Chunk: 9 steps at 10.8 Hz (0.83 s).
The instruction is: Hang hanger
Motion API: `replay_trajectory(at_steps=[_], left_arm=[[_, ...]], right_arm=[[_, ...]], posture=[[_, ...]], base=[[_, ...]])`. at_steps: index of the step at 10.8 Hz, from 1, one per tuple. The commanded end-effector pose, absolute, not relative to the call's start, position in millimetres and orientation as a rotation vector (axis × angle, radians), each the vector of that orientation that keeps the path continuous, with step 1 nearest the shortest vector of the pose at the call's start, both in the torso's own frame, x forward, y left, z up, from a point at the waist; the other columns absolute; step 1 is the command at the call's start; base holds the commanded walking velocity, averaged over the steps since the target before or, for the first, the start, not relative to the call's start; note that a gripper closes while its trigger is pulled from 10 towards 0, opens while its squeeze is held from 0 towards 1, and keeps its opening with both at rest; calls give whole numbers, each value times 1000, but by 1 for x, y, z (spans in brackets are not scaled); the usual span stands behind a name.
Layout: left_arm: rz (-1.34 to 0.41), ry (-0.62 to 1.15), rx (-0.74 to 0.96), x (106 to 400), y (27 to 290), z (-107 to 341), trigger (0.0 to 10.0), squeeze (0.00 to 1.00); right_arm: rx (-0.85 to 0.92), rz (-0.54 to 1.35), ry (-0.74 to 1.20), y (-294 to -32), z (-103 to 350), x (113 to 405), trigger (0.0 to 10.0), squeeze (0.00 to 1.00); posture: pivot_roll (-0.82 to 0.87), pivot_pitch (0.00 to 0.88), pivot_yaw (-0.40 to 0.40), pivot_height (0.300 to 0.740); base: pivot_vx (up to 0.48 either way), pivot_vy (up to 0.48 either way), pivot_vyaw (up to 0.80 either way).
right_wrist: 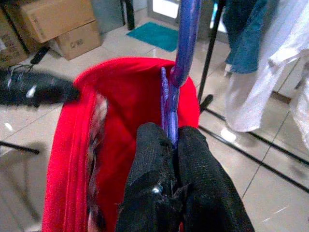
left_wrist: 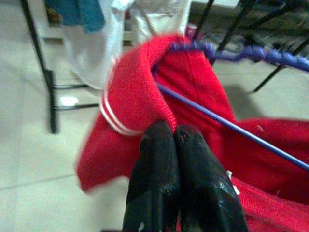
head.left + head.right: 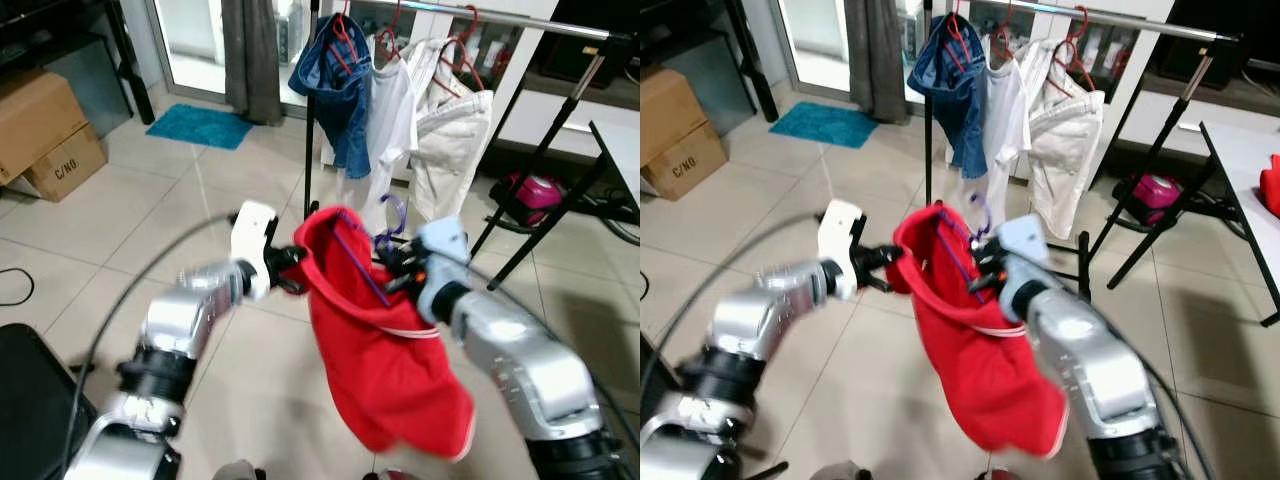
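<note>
The right gripper's fingers (image 1: 166, 193) are pressing together on the purple hanger (image 1: 179, 72), clamping its stem between the two black pads. The left gripper's fingers (image 2: 169, 188) are pinching the ribbed edge of the red garment (image 3: 385, 350), holding it closed between the tips with no gap showing.

The left gripper (image 3: 290, 268) and the right gripper (image 3: 395, 265) are holding the load between them at chest height, in front of the robot. The red garment is hanging on the purple hanger, with one purple bar crossing its opening and the hook curling up above the right gripper. The bulk of the garment is drooping below both arms.

A cardboard box (image 3: 62, 165) is sitting on the tiled floor (image 3: 130, 240) at the far left; its side is carrying black lettering that reads "C/NO." A larger plain box is standing on top of it.

Ahead of the grippers a clothes rack (image 3: 560, 22) is standing on black legs. It is carrying a blue denim garment (image 3: 335, 85) and two white garments (image 3: 430, 130), each on a red hanger. These hanging clothes are occupying the near end of the rail directly beyond the red garment. A teal mat (image 3: 200, 125) is lying by the glass door, next to a grey curtain (image 3: 252, 55). A pink object (image 3: 530, 192) is resting on the floor behind the rack's legs.
</note>
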<state>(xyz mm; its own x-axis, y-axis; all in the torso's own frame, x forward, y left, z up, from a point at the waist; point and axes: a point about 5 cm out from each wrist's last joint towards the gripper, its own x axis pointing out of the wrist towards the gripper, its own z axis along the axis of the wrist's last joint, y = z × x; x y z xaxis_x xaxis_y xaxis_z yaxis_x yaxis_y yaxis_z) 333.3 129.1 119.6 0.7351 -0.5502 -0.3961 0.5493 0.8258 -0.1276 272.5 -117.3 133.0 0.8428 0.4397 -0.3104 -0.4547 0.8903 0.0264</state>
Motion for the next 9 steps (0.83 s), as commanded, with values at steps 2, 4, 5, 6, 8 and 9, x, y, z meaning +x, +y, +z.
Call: replay_trajectory(at_steps=[2, 4, 5, 6, 8, 9], left_arm=[[-608, 383, 154, 343, 126, 135, 0, 0], [-779, 365, 216, 341, 99, 150, 0, 0], [-828, 361, 224, 338, 91, 152, 0, 0], [-927, 352, 258, 332, 77, 156, 0, 0], [-948, 390, 314, 329, 76, 152, 0, 0], [-937, 395, 324, 328, 80, 153, 0, 0]], right_arm=[[-78, 505, 308, -110, 132, 270, 10000, 0], [-85, 556, 341, -100, 124, 262, 10000, 0], [-86, 556, 341, -99, 124, 262, 10000, 0], [-91, 560, 344, -99, 123, 262, 10000, 0], [-95, 560, 341, -99, 124, 262, 10000, 0], [-92, 547, 337, -101, 124, 263, 10000, 0]], posture=[[-40, 0, -27, 740], [-44, 0, -25, 740], [-47, 0, -22, 740], [-48, 0, -20, 740], [-48, 0, -17, 740], [-47, 2, -17, 740]], base=[[0, 0, 0], [0, 0, 0], [0, 0, 0], [0, 0, 0], [0, 0, 0], [0, 0, 0]])
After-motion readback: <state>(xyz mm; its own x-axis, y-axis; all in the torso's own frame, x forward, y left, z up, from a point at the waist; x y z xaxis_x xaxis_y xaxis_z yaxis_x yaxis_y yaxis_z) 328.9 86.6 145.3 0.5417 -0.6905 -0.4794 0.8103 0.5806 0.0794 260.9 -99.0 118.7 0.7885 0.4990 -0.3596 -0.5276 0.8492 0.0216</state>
